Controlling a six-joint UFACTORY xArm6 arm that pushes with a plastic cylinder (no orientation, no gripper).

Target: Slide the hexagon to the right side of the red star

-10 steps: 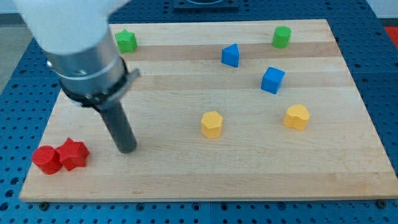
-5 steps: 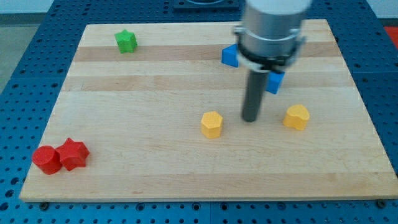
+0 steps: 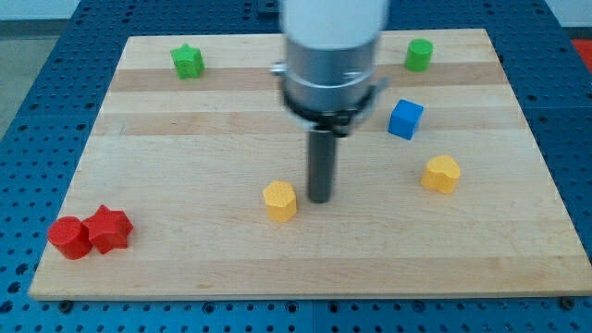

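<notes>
Camera view shows a wooden board (image 3: 305, 259) on a blue pegboard table (image 3: 28, 111). My tip (image 3: 319, 198) rests just right of the yellow hexagon (image 3: 279, 201), close beside it near the board's middle; contact cannot be told. The arm carries no claw, only this rod. The red star (image 3: 109, 229) sits at the lower left, well apart from the hexagon, touching a red cylinder (image 3: 69, 238). A green star (image 3: 188, 61) lies top left, a green cylinder (image 3: 419, 55) top right, a blue cube (image 3: 404, 119) and another yellow block (image 3: 442, 174) at right.

My tip (image 3: 320, 198) just right of yellow hexagon (image 3: 279, 201)
</notes>
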